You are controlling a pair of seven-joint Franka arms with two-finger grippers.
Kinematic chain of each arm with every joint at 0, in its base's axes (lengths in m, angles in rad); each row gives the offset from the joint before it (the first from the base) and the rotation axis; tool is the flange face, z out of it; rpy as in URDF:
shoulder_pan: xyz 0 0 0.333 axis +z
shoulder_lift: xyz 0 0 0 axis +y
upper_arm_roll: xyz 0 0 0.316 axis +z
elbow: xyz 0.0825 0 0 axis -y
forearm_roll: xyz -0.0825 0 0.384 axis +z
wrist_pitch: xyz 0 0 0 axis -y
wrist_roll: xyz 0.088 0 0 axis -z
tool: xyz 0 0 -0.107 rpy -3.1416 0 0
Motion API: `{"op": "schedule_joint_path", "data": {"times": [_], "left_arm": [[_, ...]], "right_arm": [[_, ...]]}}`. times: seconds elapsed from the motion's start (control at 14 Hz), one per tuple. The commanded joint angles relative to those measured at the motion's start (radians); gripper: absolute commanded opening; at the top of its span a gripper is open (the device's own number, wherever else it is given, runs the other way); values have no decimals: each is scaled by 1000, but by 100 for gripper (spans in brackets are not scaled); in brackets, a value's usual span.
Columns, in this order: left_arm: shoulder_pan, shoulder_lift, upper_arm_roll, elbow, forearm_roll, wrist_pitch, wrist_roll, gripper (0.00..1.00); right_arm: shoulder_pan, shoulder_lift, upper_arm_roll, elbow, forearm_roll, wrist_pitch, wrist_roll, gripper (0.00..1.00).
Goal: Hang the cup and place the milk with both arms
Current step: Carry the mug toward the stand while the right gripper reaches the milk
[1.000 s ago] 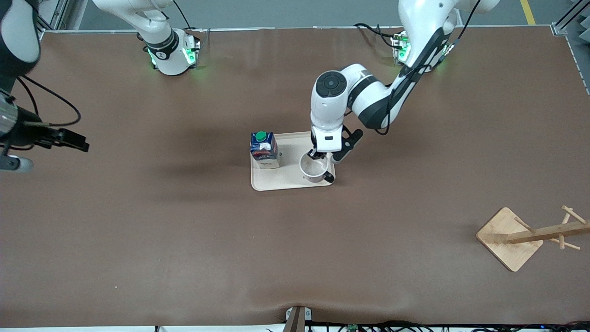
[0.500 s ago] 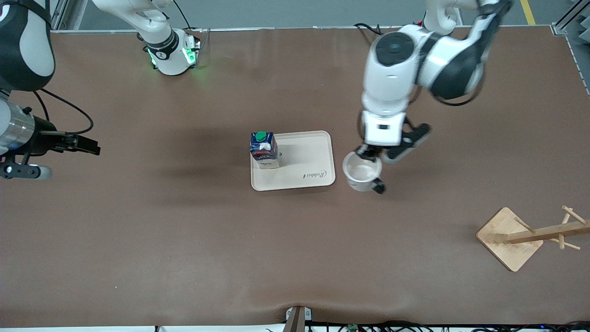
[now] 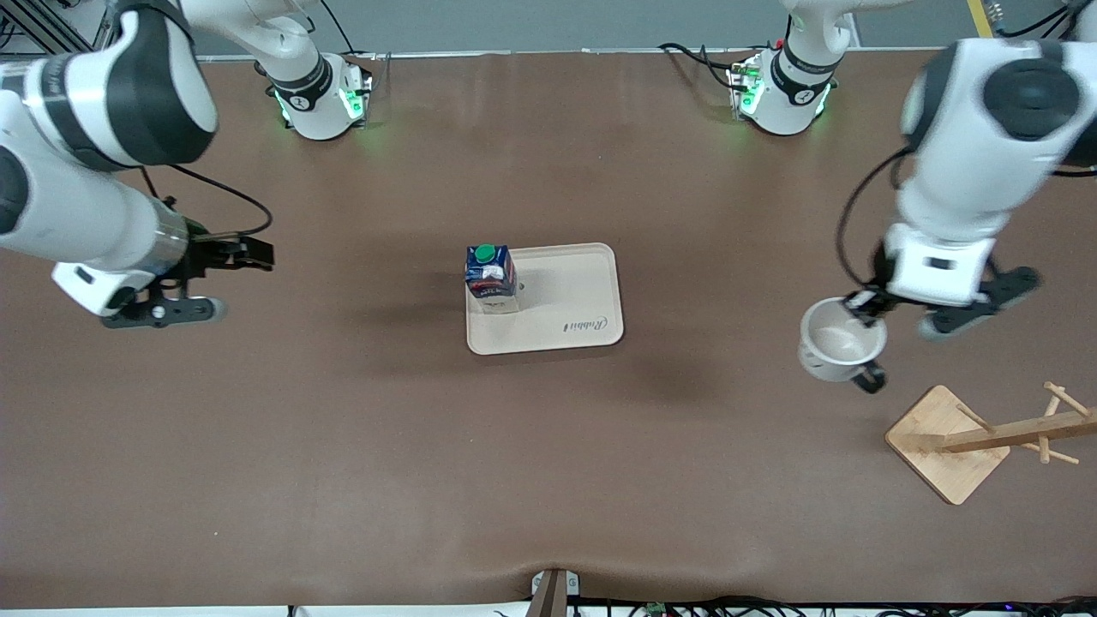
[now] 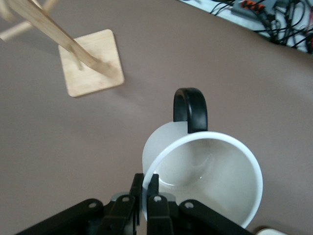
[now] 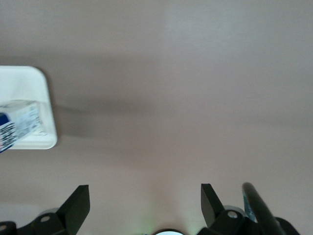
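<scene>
The white cup [image 3: 838,344] with a black handle [image 3: 870,378] hangs in the air over bare table beside the wooden rack [image 3: 986,437]. My left gripper [image 3: 862,305] is shut on its rim. The left wrist view shows the fingers [image 4: 139,186] pinching the rim of the cup [image 4: 210,176], with the handle [image 4: 190,110] pointing toward the rack [image 4: 93,63]. The milk [image 3: 491,278] stands upright on the cream tray [image 3: 566,300], at the tray's edge toward the right arm's end. My right gripper [image 3: 254,253] is open and empty over bare table, apart from the milk [image 5: 17,127].
The rack has a square wooden base [image 3: 938,446] and a post with pegs [image 3: 1058,411], near the table's edge at the left arm's end. The tray [image 5: 29,83] shows at the edge of the right wrist view. Brown table [image 3: 343,446] lies all around.
My left gripper lifted the cup off the tray and carried it toward the rack. My right arm moved in from the table's end toward the tray.
</scene>
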Motion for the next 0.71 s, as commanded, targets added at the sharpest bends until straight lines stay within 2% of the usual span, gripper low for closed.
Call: {"op": "schedule_joint_path", "data": {"times": [0.0,0.21,0.43,0.64], "left_arm": [[155,-65,-12,-24,-76,-44,259,0],[262,-74,-9,-14,-128,-49,503,0],[336,-65,-9,-11,-185,-38,675,0],[379,-45,-8,-2,-236,4,798,0]], "right_arm": [[92,44,-8,18,67,21,25,100],[166,58,-6,-10,81,154,39,100],[244,107,-8,-11,225,274,149,100],[310,128,-8,-16,264,294,282,100]]}}
